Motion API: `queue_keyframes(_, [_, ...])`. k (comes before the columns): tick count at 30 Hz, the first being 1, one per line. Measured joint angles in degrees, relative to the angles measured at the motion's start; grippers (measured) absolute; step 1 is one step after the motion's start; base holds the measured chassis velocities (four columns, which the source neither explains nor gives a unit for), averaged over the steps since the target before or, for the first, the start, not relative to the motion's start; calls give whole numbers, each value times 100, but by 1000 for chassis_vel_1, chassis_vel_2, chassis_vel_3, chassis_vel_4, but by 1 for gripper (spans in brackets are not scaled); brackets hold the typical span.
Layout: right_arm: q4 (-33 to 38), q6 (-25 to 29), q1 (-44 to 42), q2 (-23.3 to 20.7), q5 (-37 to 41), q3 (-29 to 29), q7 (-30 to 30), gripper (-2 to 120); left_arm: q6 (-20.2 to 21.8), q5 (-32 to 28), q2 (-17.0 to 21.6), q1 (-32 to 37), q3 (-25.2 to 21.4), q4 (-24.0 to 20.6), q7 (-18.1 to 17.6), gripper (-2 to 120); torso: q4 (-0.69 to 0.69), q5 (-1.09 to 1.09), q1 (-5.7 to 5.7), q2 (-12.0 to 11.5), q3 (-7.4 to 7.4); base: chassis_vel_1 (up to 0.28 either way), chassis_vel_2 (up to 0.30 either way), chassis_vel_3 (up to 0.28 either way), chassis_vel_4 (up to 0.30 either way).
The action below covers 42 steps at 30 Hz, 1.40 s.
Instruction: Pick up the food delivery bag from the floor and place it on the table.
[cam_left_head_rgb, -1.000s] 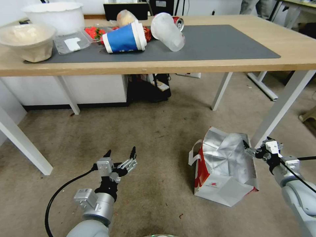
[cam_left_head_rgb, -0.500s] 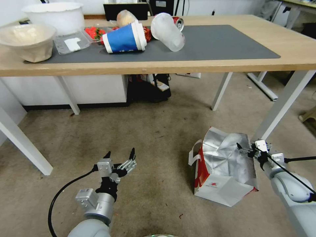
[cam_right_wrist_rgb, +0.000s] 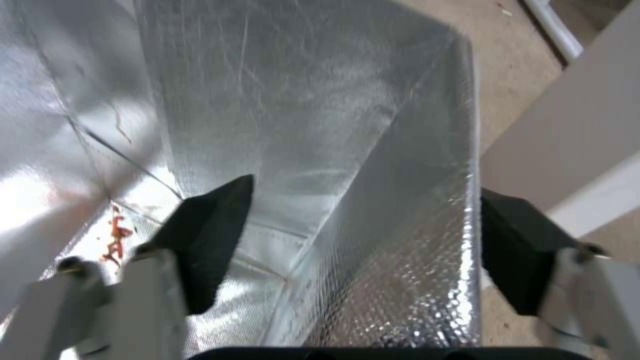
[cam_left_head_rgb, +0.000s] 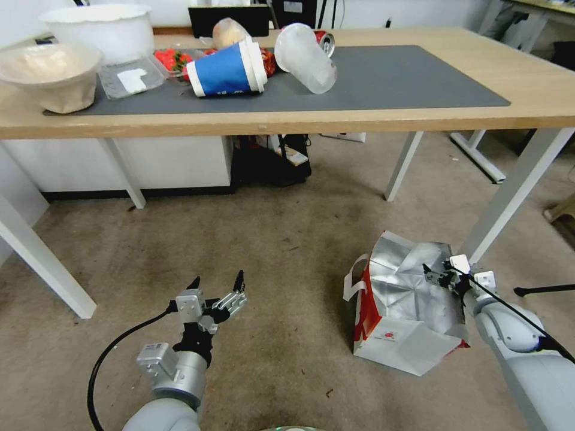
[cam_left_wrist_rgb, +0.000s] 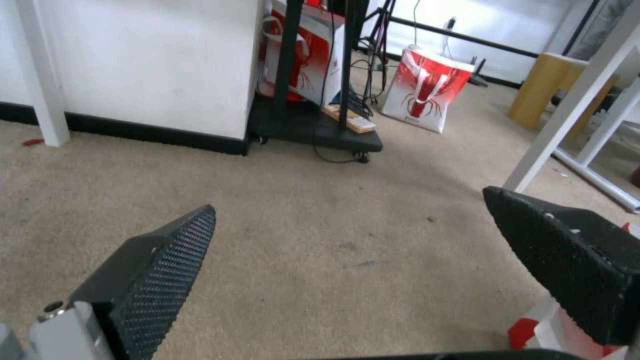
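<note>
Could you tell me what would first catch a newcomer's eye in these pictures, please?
The food delivery bag stands open on the floor, foil lining gleaming, beside a white table leg. The right pincer straddles the bag's far wall, one finger inside and one outside, open; the left pincer hovers open over bare carpet. On the table above, a tipped blue cup lies among containers.

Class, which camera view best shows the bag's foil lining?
The right wrist view: the foil lining spans it, creases and seams clear, between the open right gripper. The head view shows the bag whole on the floor, lining smaller. The left wrist view catches only some of that bag's red-and-white outside.
</note>
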Motion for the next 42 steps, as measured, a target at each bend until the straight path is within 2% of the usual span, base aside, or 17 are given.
queue_keyframes(7, [-62,39,-24,38,3,22,-5,42,-21,3,-12,8,5,4,0,100,0,0,0,0,0,0,0,0,0])
queue_keyframes(9, [-62,52,-29,41,4,26,-10,39,-22,3,-11,10,4,4,0,100,0,0,0,0,0,0,0,0,0])
queue_keyframes(11, [-62,114,-59,47,11,37,-48,28,-27,4,-7,15,1,3,0,100,0,0,0,1,0,0,0,0,0])
queue_keyframes(13, [-62,137,-67,47,12,40,-58,26,-29,5,-6,16,0,2,0,100,0,0,0,1,0,0,0,0,0])
queue_keyframes(15, [-73,288,-101,41,32,50,-121,13,-36,4,-1,15,-1,-8,0,100,0,0,0,1,0,0,0,0,0])
queue_keyframes(17, [-77,331,-109,33,39,50,-137,11,-37,4,0,14,-2,-11,0,100,0,0,0,1,0,0,0,0,0])
queue_keyframes(19, [-87,539,-136,-12,93,54,-203,0,-39,2,5,13,-10,-26,0,100,0,0,0,1,0,0,0,0,0])
queue_keyframes(24, [-74,902,-204,-113,323,100,-553,0,-46,-4,9,17,-31,-50,-6,100,0,0,0,1,0,0,0,0,0])
queue_keyframes(27, [-19,1576,-302,-285,670,183,-1332,0,-48,-16,16,25,-55,-80,-19,100,0,0,0,1,-1,0,0,0,0])
queue_keyframes(28, [-19,1576,-302,-285,670,183,-1332,0,-48,-16,16,25,-55,-80,-19,100,0,0,0,1,-1,0,0,0,0])
queue_keyframes(30, [72,1981,-367,-442,966,243,-1991,0,-49,-19,15,26,-60,-100,-83,100,0,1,0,1,-1,0,0,0,0])
queue_keyframes(31, [72,1981,-367,-442,966,243,-1991,0,-49,-19,15,26,-60,-100,-83,100,0,1,0,1,-1,0,0,0,0])
queue_keyframes(33, [266,2249,-445,-651,1364,307,-2744,0,-50,6,-6,9,-61,-101,-216,100,0,1,0,1,0,0,0,0,0])
queue_keyframes(34, [386,2307,-474,-766,1508,344,-3079,0,-50,12,-11,4,-65,-104,-237,100,0,1,0,1,0,0,0,0,0])
queue_keyframes(36, [456,2322,-485,-845,1575,367,-3268,0,-50,15,-13,3,-68,-110,-243,100,0,0,0,1,0,0,0,0,0])
queue_keyframes(38, [699,2345,-490,-1174,1808,440,-3867,0,-50,16,-16,3,-73,-146,-247,100,0,0,0,1,0,0,0,0,0])
queue_keyframes(42, [926,2299,-473,-1481,2063,478,-4339,0,-49,14,-29,13,-75,-180,-266,100,0,0,0,1,0,0,0,0,0])
